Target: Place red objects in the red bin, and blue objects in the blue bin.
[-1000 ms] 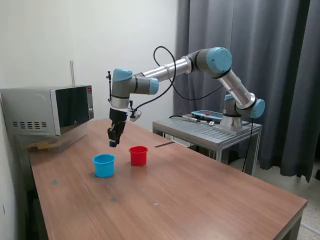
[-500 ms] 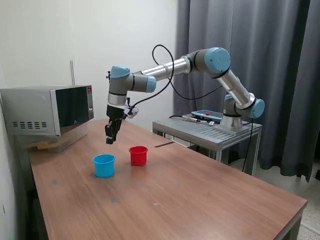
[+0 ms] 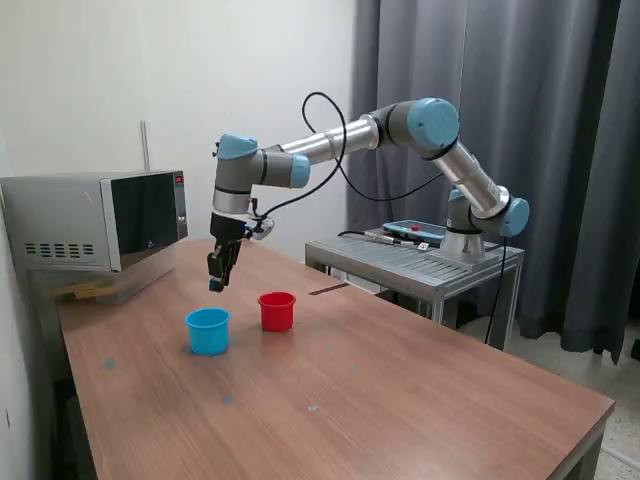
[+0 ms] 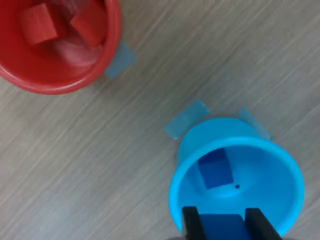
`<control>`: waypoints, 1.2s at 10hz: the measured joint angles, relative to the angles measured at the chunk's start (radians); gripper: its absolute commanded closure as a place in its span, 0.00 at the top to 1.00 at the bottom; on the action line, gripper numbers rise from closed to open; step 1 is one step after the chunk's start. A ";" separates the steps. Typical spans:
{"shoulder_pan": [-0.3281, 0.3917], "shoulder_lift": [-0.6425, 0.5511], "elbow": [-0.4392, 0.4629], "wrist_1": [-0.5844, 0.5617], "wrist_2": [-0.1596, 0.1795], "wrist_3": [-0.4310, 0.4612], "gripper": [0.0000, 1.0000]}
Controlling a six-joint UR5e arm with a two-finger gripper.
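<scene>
Claw (image 4: 223, 222) pinches a small dark blue cube (image 4: 222, 229) directly above the light blue plastic cup (image 4: 280, 200), lined up for a drop. One blue cube (image 4: 215, 169) lies inside already. Two red cubes (image 4: 39, 24) sit in the red plastic cup (image 4: 65, 82) beside it on the wooden tabletop (image 4: 100, 150).

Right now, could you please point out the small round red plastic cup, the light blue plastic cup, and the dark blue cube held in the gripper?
Red plastic cup (image 4: 107, 55): wrist view, on its rim.
Light blue plastic cup (image 4: 272, 172): wrist view, on its inner wall.
Dark blue cube (image 4: 222, 226): wrist view, on its top face between the fingers.
</scene>
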 measured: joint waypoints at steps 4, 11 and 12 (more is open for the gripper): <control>0.019 0.015 -0.004 -0.001 0.000 -0.008 0.00; 0.033 0.022 -0.011 -0.002 0.002 -0.034 0.00; 0.033 0.026 -0.014 -0.002 0.002 -0.039 0.00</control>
